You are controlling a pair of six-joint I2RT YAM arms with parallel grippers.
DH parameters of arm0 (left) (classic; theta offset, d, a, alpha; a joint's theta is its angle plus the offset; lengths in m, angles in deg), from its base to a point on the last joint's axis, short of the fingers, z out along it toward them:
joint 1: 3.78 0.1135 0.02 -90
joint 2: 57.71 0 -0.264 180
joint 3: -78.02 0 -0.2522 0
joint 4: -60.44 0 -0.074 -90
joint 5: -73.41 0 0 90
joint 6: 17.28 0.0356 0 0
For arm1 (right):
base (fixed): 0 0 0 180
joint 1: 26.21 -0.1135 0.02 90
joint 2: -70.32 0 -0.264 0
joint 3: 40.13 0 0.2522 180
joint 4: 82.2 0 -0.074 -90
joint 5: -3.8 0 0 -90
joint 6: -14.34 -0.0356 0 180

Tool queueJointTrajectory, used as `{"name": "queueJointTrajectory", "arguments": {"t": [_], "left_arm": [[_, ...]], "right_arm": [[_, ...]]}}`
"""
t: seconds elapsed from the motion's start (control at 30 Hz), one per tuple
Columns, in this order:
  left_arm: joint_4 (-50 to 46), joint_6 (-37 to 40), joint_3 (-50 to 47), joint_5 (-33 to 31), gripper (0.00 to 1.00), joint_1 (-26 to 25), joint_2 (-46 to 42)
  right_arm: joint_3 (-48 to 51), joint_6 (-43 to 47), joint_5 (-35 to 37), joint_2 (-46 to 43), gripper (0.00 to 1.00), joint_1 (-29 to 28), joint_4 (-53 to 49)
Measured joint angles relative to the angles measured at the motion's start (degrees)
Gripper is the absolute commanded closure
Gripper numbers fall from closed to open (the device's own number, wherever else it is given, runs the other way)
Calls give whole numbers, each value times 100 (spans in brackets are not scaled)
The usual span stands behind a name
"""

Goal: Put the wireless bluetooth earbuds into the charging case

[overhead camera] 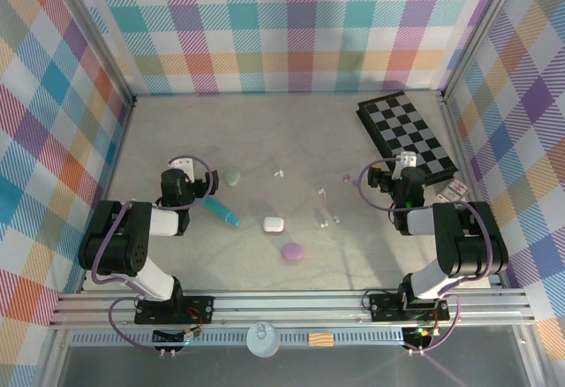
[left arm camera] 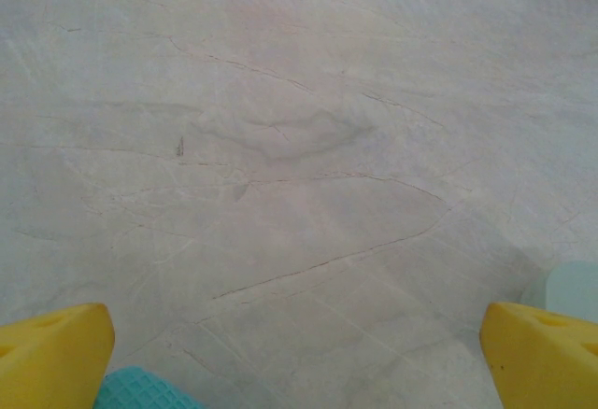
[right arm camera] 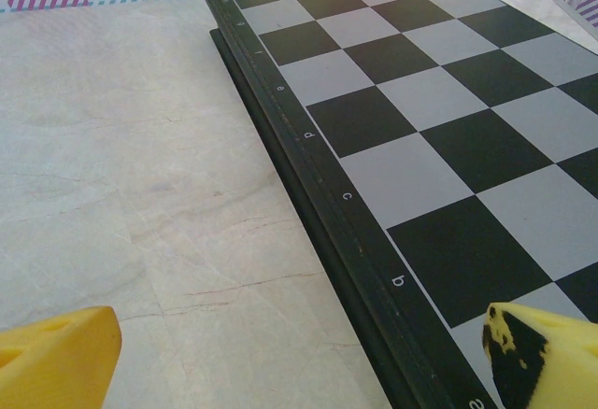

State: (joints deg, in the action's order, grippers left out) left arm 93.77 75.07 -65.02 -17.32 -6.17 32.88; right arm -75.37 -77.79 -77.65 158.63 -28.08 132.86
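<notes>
The marbled table point(overhead camera: 265, 131) carries a chessboard point(overhead camera: 408, 135) at the right claw point(overhead camera: 405, 163). A teal cylinder point(overhead camera: 221, 211) and mint case point(overhead camera: 232, 176) lie beside the left claw point(overhead camera: 182, 168). A white case point(overhead camera: 273, 223), purple case point(overhead camera: 292, 251) and earbuds point(overhead camera: 277, 173) lie between the claws.

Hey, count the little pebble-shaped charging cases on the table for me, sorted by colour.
White pebble-shaped plastic case: 1
Pale mint pebble-shaped plastic case: 1
Purple pebble-shaped plastic case: 1
Total: 3
</notes>
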Motion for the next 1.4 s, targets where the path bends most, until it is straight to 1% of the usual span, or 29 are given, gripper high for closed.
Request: {"name": "queueJointTrajectory", "arguments": {"t": [0.3, 0.4, 0.47, 0.57, 0.7, 0.8, 0.87, 1.03, 1.13, 1.23, 1.4], "left_arm": [[0, 0, 0, 0, 0, 0, 0], [-122, 0, 0, -22, 0, -13, -138], [-361, 2, -2, -94, 0, -57, -474], [-715, 42, 0, -308, 0, -236, -1274], [-1635, 81, 280, -573, 0, -656, -2315], [-2590, -101, 748, -501, 0, -898, -2822], [-3252, -330, 1069, -282, 0, -986, -3080], [-4948, -942, 1725, 446, 0, -1071, -3506], [-5831, -1239, 1904, 793, 0, -1071, -3668], [-6572, -1502, 1917, 1067, 0, -1071, -3897], [-7200, -1749, 1902, 1228, 0, -1071, -4238]], "right_arm": [[-50, 15, -175, -4, 1, 0, -72], [-153, 94, -343, -188, 1, 0, -472], [-269, 162, -479, -509, 1, -4, -927], [-455, 319, -728, -1158, 1, -90, -1504], [-772, 557, -1257, -1836, 1, -367, -2216], [-1075, 761, -1757, -1989, 1, -752, -2765], [-1320, 966, -2039, -1989, 1, -1106, -3193], [-2149, 1805, -2651, -1773, 1, -2256, -4415], [-2575, 2332, -2776, -1414, 1, -2949, -5031], [-2804, 2723, -2758, -962, 0, -3578, -5436], [-2892, 3010, -2592, -146, 3, -4347, -5698]]}}
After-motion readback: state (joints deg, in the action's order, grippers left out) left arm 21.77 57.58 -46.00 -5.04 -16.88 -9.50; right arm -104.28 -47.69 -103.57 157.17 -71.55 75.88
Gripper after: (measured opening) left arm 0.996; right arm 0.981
